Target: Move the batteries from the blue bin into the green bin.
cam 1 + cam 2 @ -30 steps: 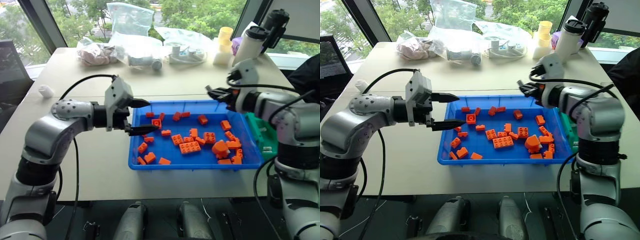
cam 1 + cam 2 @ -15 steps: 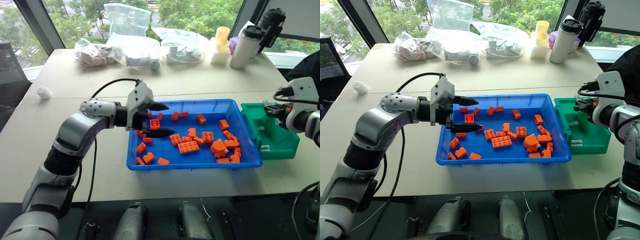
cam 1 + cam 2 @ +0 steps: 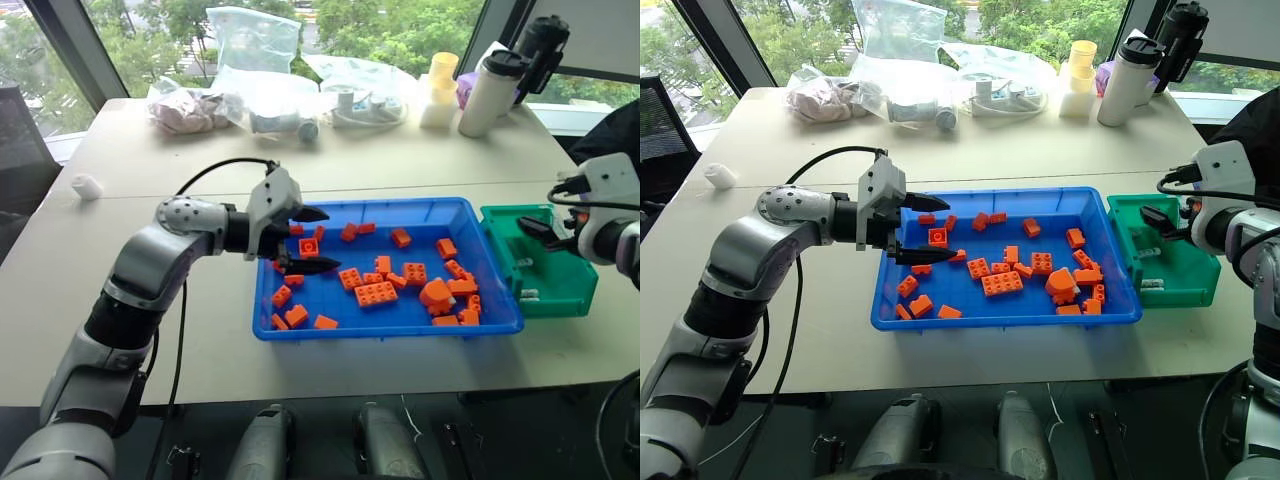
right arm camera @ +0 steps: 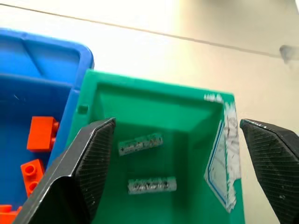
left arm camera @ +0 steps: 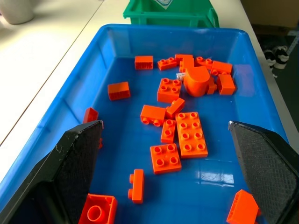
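The blue bin (image 3: 390, 329) sits mid-table, strewn with orange bricks (image 3: 379, 293). Against its right end stands the green bin (image 3: 565, 299), where two silver-grey batteries (image 4: 140, 144) (image 4: 152, 185) lie on the floor, seen in the right wrist view. My right gripper (image 3: 541, 231) hovers open above the green bin (image 4: 154, 105) with nothing between its fingers. My left gripper (image 3: 327, 240) is open and empty over the blue bin's left end, pointing along it toward the bricks (image 5: 190, 134). I make out a battery among the bricks.
Plastic bags (image 3: 258, 60), a white bottle (image 3: 488, 92), a dark bottle (image 3: 540, 45) and stacked cups (image 3: 442, 88) line the table's far edge. A small white object (image 3: 88, 185) lies at the far left. Bare tabletop surrounds the blue bin in front and to the left.
My right gripper swung from the blue bin's far right corner to above the green bin, then opened. The left gripper stayed open at the bin's left end. The camera shifted.
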Robot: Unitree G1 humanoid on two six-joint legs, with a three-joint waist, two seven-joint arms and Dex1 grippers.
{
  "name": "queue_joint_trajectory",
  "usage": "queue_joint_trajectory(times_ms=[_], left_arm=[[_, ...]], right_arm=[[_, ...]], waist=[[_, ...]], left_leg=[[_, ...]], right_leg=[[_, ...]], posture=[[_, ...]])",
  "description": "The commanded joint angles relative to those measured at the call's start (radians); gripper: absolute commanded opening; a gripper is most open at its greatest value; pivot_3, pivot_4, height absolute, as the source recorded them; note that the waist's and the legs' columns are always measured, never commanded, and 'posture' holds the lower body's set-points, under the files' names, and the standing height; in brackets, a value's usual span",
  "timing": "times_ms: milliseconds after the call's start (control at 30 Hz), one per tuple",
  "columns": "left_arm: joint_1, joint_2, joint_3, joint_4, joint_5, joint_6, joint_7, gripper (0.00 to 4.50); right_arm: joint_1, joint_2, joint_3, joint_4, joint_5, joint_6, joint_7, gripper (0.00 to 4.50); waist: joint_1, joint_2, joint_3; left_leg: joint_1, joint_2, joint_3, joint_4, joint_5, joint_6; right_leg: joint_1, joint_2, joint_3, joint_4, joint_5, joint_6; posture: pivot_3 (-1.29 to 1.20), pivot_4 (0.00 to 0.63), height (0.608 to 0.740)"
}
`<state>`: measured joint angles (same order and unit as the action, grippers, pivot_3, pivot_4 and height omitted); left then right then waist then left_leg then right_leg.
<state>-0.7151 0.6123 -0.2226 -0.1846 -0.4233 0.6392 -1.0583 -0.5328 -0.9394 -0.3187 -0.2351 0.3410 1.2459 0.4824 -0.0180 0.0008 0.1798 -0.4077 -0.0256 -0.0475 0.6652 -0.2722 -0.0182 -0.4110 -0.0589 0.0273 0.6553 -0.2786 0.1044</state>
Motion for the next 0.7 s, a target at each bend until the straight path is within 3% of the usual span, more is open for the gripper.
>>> queue_joint_trajectory(times_ms=[33,233,700], left_arm=[[-0.011,0.023,0.013,-0.058,-0.013,0.005,-0.025,4.50],[0.025,0.073,-0.006,-0.138,-0.018,0.038,-0.068,4.50],[0.069,0.073,-0.049,-0.191,0.028,0.036,-0.031,4.50]], right_arm=[[-0.050,-0.049,0.083,-0.149,0.158,-0.005,0.194,4.47],[0.082,-0.143,0.170,-0.264,0.272,-0.012,0.375,4.47],[0.211,-0.151,0.225,-0.269,0.262,-0.015,0.340,4.47]], waist=[[0.000,0.000,0.000],[0.017,-0.001,0.000],[0.008,-0.001,0.000]], left_leg=[[0.000,0.000,0.000,0.000,0.000,0.000],[-0.001,-0.001,-0.004,0.000,0.000,0.001],[-0.001,-0.001,-0.003,0.001,-0.001,0.001]], right_leg=[[0.000,0.000,0.000,0.000,0.000,0.000],[0.002,-0.001,-0.002,-0.004,0.000,0.000],[0.003,-0.002,-0.002,-0.004,0.000,0.000]], posture=[[0.00,0.150,0.740],[0.00,0.150,0.740],[0.00,0.150,0.740]])
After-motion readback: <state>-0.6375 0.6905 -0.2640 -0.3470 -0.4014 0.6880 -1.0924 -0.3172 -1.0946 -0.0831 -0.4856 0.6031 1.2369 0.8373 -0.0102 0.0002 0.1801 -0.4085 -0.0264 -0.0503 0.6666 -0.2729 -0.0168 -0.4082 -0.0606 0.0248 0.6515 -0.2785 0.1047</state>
